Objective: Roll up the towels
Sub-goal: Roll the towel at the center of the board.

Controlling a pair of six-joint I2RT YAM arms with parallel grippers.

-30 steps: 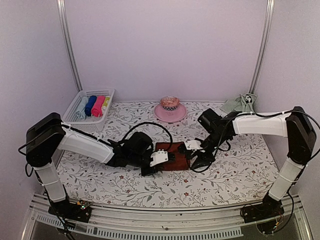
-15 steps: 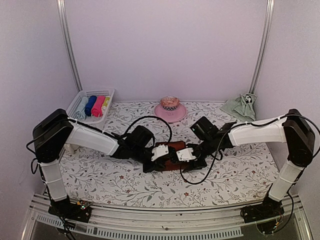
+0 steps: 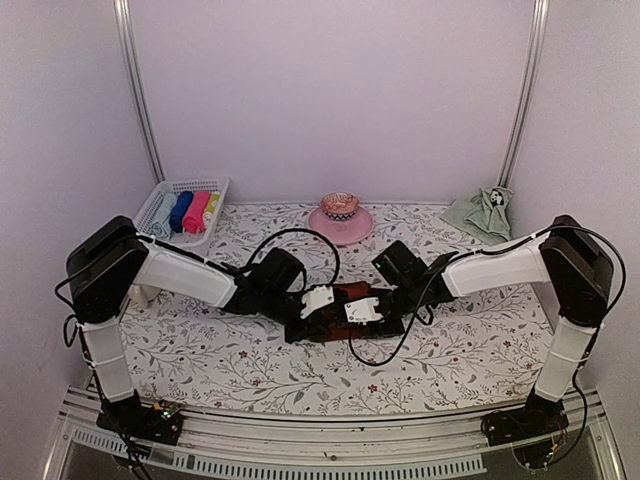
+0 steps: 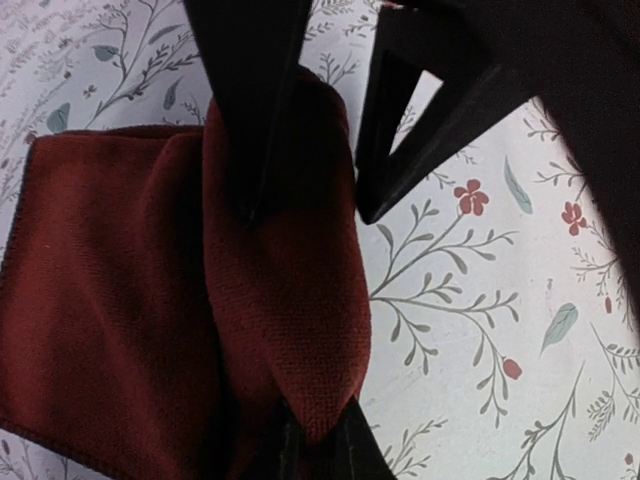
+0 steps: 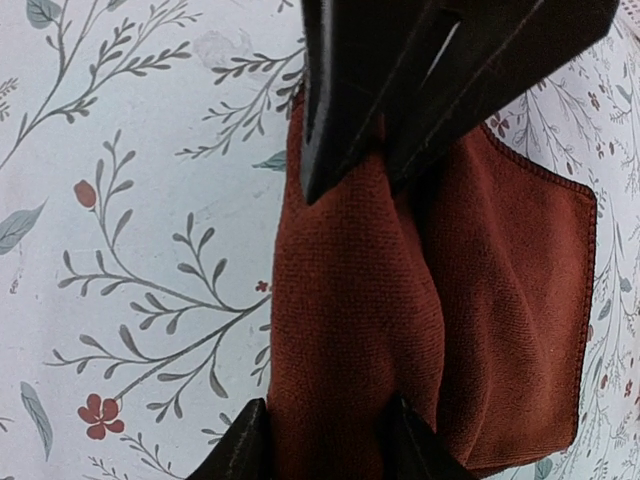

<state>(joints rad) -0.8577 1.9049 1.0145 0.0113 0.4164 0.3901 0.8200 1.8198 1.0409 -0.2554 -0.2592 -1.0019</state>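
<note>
The dark red towel (image 3: 338,291) lay near the middle of the floral-covered tabletop (image 3: 470,340), partly folded, with a raised fold running along it. The left claw (image 3: 322,322) was closed tightly on one end of that fold (image 4: 305,215), the cloth bulging out between its jaws. The right claw (image 3: 372,322) was closing on the other end, its jaws still part open astride the ridge. The green towel (image 3: 483,212) sat crumpled at the tabletop's far right corner. A basket (image 3: 160,205) stood at the far left corner and a pink dish (image 3: 340,226) by the far edge.
</note>
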